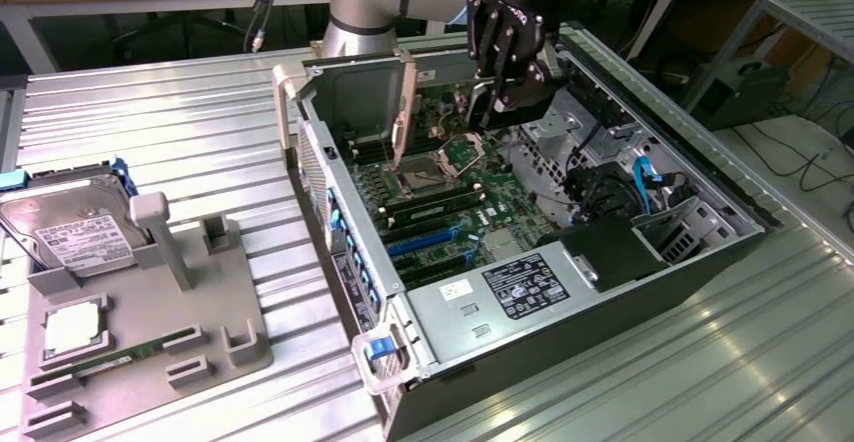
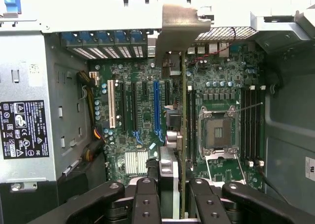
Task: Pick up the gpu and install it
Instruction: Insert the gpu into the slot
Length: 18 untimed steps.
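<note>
The gpu (image 2: 183,135) appears edge-on in the wrist view as a thin dark card hanging over the motherboard (image 2: 142,135), with its silver end bracket (image 2: 177,27) toward the case's rear wall. My gripper (image 2: 173,197) is shut on the card's near end, one black finger (image 2: 146,199) on each side. In the exterior view the gripper (image 1: 489,112) hangs inside the open computer case (image 1: 694,177), above the board, and the gpu (image 1: 403,112) stands upright on the exterior view's left of it. The card sits near the blue slot (image 2: 156,111), above the board rather than seated.
A grey holder tray (image 1: 200,312) on the exterior view's left carries a silver hard drive (image 1: 74,227), a green memory stick (image 1: 114,357) and a square chip (image 1: 67,327). Inside the case are the power supply (image 1: 534,282), the processor socket (image 2: 216,135) and a white slot (image 2: 111,103).
</note>
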Each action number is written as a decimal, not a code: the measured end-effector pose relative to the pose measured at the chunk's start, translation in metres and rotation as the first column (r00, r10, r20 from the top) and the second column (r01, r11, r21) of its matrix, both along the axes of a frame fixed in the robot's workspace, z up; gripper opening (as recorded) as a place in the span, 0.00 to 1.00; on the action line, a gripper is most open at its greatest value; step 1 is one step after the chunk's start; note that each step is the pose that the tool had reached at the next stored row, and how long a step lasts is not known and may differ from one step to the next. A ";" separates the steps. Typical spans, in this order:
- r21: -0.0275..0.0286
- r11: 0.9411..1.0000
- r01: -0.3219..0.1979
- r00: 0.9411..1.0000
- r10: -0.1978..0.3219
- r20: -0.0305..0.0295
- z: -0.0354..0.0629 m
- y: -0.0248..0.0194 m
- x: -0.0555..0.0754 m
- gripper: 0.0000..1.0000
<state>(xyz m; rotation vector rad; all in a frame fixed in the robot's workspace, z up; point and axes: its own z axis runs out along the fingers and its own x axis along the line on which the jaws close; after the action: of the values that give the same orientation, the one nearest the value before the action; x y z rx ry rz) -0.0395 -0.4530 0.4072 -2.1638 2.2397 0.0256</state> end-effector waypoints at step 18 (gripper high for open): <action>0.000 0.999 -0.044 0.999 0.044 0.000 -0.0124 0.0069 -0.001 0.28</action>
<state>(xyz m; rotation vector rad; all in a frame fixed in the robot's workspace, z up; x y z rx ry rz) -0.0408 -0.4461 0.3948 -2.2124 2.1921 0.0266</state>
